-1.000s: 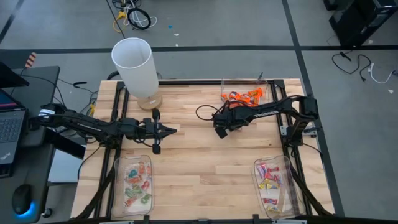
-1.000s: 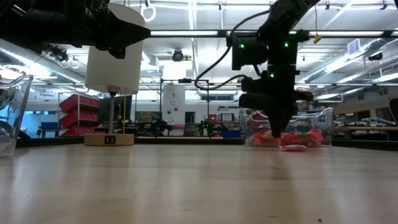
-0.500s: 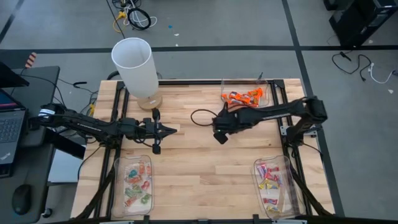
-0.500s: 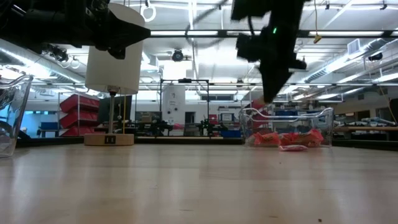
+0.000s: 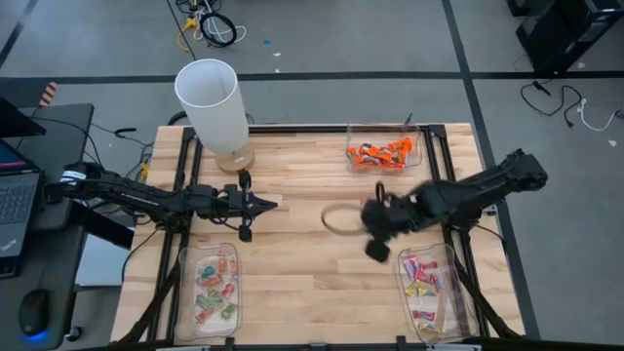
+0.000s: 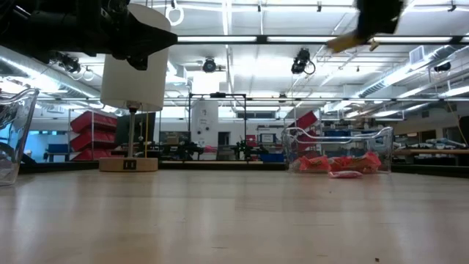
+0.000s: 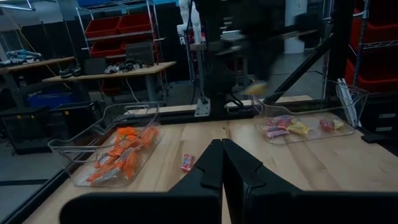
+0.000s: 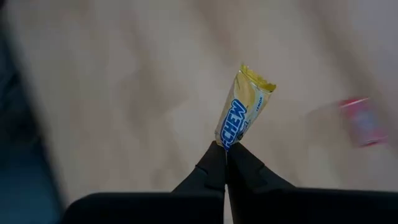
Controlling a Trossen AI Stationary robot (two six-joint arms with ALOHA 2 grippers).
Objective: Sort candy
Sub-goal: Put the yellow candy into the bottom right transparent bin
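My right gripper is shut on a yellow wrapped candy and hovers high over the table's middle right, between the far tray of orange candies and the near-right tray of pink-and-yellow candies. In the low view only the arm's lower part shows at the top edge. A loose pink candy lies flat on the wood. My left gripper waits shut above the table's left middle. The near-left tray holds green-and-pink candies. My right gripper pinches the yellow candy by one end of its wrapper, between the two fingertips. The rest of the candy sticks out beyond the fingertips, lifted clear of the table.
A tall white cylinder on a wooden foot stands at the table's far left. A cable loop hangs beside my right arm. Bare wood lies between the three trays. The room beyond has shelves and benches.
My right gripper has risen from the table in front of the orange tray, leaving the low view upward. It has swung toward the near right edge, toward the pink-and-yellow tray, with the candy lifted clear.
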